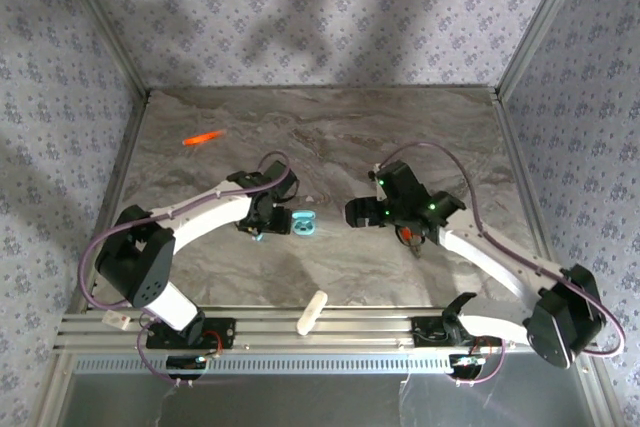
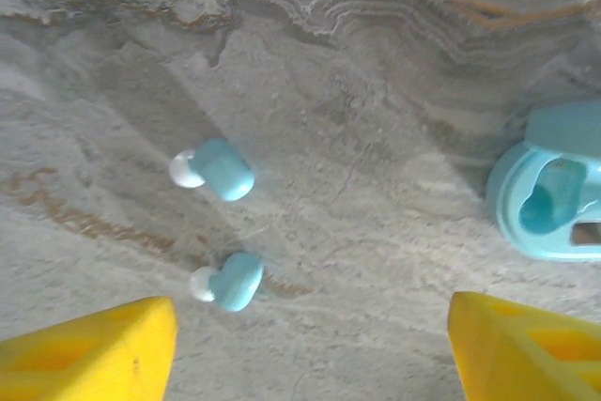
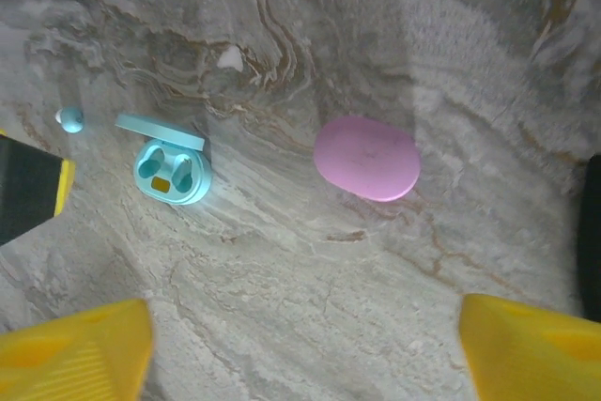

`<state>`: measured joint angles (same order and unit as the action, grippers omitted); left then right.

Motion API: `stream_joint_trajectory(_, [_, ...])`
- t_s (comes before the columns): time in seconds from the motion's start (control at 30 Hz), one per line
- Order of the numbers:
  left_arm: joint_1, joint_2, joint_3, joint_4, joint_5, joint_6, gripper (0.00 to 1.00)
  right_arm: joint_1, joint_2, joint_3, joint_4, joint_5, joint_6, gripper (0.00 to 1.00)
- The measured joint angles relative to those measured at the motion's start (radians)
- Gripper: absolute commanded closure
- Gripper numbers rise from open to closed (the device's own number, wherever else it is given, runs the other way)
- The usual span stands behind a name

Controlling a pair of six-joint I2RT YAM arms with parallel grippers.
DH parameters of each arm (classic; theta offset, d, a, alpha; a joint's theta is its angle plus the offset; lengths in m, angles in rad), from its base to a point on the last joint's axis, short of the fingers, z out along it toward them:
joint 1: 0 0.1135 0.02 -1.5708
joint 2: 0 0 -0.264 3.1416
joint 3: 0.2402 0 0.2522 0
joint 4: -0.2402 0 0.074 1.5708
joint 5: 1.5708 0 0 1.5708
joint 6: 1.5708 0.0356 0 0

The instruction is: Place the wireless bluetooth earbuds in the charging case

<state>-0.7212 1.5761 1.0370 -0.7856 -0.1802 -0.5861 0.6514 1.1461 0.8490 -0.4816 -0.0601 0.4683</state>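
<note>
— Where are the teal earbuds?
— Loose on the bench, near the open teal case.
— Claws?
— Both the left claw and right claw are spread apart, holding nothing.

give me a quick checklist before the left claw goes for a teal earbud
1. teal charging case lid open, sockets look empty: ok
2. upper teal earbud and lower teal earbud lying loose, apart from each other: ok
3. left claw open, nothing between its fingers: ok
4. left claw centred over a bud: not ok, both lie left of centre in the left wrist view
5. right claw open, empty and away from the teal charging case: ok
6. pink case open for its buds: not ok, lid shut
</note>
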Motion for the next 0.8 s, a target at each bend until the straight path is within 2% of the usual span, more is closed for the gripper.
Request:
stream_joint_trajectory(0.17, [-0.071, 0.033, 0.026, -0.071, -0.106, 0.027, 0.44, -0.017, -0.157, -0.092, 0.051, 0.002, -0.004, 0.00])
stream_joint_trajectory(0.3, [-0.090, 0.095, 0.049, -0.109, -0.154, 0.059, 0.57, -0.055, -0.270, -0.162, 0.071, -0.008, 0.000, 0.00])
stream_joint_trajectory(0.4, [-0.101, 0.152, 0.084, -0.136, -0.193, 0.082, 0.63, -0.095, -0.326, -0.197, 0.073, -0.018, 0.008, 0.00])
stream_joint_trajectory(0.53, [-0.117, 0.209, 0.119, -0.161, -0.232, 0.105, 0.67, -0.132, -0.357, -0.215, 0.071, -0.034, 0.017, 0.00])
stream_joint_trajectory(0.8, [-0.120, 0.246, 0.142, -0.189, -0.268, 0.115, 0.68, -0.159, -0.357, -0.218, 0.069, -0.061, 0.023, 0.00])
